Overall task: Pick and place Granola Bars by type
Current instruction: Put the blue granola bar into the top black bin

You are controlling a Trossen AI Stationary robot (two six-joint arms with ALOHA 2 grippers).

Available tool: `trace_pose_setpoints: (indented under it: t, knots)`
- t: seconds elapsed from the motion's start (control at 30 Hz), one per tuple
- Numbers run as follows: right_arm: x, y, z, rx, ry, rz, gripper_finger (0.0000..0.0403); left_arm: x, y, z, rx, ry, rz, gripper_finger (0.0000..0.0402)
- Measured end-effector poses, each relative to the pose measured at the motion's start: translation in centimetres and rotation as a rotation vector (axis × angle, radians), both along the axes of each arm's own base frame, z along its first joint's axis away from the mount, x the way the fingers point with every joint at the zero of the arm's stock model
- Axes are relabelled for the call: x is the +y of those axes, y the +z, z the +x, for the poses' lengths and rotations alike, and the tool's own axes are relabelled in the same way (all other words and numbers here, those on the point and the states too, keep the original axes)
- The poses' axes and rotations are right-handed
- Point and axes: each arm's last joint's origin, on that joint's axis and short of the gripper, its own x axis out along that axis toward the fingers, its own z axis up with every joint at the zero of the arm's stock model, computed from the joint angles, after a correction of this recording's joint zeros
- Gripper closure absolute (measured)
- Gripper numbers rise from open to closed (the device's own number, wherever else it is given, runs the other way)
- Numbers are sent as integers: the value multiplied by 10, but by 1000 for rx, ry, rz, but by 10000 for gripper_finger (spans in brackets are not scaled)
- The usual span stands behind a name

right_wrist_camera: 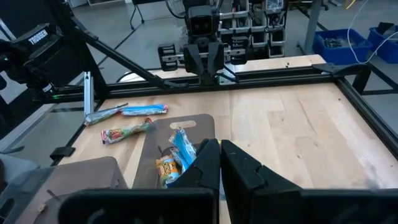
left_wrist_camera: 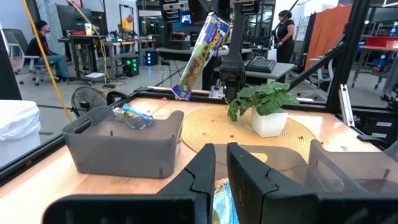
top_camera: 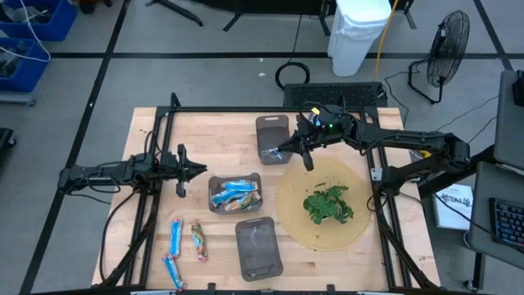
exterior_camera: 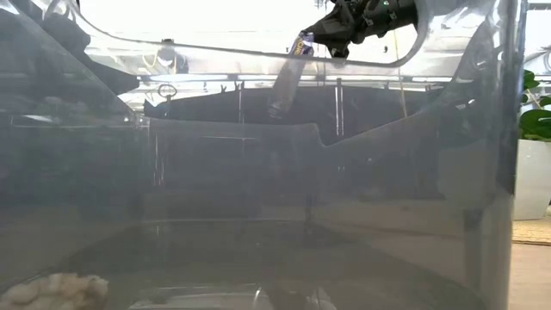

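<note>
My right gripper (top_camera: 298, 147) is raised above the far grey tray (top_camera: 272, 136) and is shut on a granola bar (left_wrist_camera: 200, 55) in a blue-and-green wrapper. The far tray holds a blue bar (left_wrist_camera: 131, 115). The middle tray (top_camera: 214, 182) holds several bars (top_camera: 236, 193). Three loose bars lie flat on the wood near the left front: (top_camera: 176, 236), (top_camera: 199, 242), (top_camera: 173, 270). My left gripper (top_camera: 195, 170) waits level at the table's left, slightly open and holding nothing. My right gripper pinches the bar's upper end (left_wrist_camera: 216, 23) between its two fingers, which come nearly level from the table's right. The bar hangs below the fingers, tilted, its lower end (left_wrist_camera: 181, 93) swung toward the far tray, clear of tray and table.
A third grey tray (top_camera: 259, 247) stands at the near edge. A potted green plant (top_camera: 328, 204) sits on a round woven mat (top_camera: 295, 221) right of the trays. A black frame (top_camera: 246, 109) runs around the tabletop. Bare wood lies on the far left.
</note>
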Motion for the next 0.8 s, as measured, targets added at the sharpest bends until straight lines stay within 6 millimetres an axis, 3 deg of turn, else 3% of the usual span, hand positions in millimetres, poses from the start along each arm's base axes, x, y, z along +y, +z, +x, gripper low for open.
trace_pose_setpoints:
  t: [0.53,0.8]
  knots:
    - [-2,-1,1,7,-45,-25,403,0,0,0,0,1,0,355]
    - [-13,-25,18,95,-224,-117,403,0,0,0,0,0,0,355]
